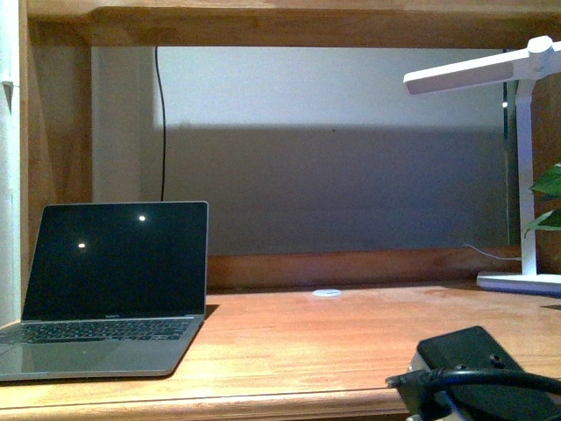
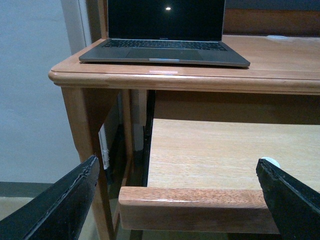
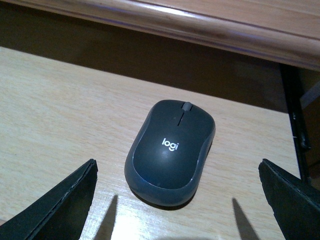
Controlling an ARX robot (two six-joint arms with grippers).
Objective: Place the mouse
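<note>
The mouse point(image 3: 170, 150) is dark grey with a scroll wheel and a white logo. It lies flat on the light wooden pull-out shelf point(image 3: 55, 115) just under the desk top's front edge point(image 3: 200, 25). My right gripper point(image 3: 176, 172) is open and empty, and the mouse lies between its two fingers without touching them. My left gripper point(image 2: 177, 160) is open and empty in front of the shelf's front rail point(image 2: 190, 207), near the desk's left leg. The mouse does not show in the front view or the left wrist view.
An open laptop point(image 1: 114, 281) with a dark screen stands on the left of the desk top. A small white disc point(image 1: 327, 292) lies mid-desk at the back. A white lamp point(image 1: 526, 175) and plant leaves point(image 1: 548, 202) stand at the right. My right arm's dark body point(image 1: 478, 373) shows low right.
</note>
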